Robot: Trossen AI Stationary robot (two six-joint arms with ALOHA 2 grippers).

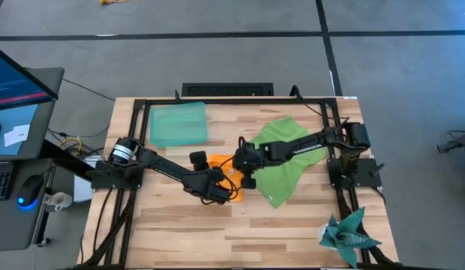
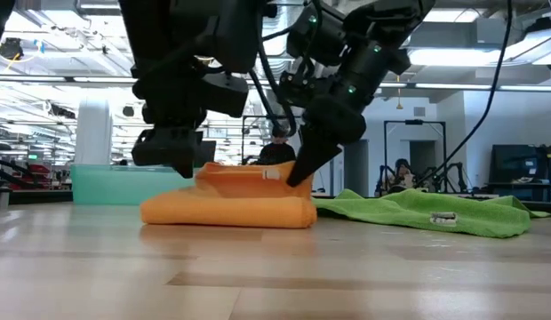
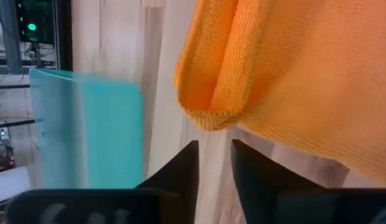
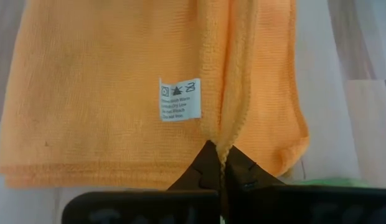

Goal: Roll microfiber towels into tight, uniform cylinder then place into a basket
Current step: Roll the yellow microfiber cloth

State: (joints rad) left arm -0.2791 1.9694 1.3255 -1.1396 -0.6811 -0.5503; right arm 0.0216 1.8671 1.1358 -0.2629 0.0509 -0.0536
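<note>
R gripper is pinched tight on an edge fold of the orange towel, prob. to anchor that end while the roll forms. L gripper sits just beside the towel's opposite rolled edge, fingers a narrow gap apart w/ nothing between them, looks like it's freed the cloth to re-grip. Orange towel lies folded on the tabletop directly under both. Green towel spread flat beneath the R arm, not yet started. Basket beyond the L gripper, near the tabletop's far edge, nothing visible in it.
</note>
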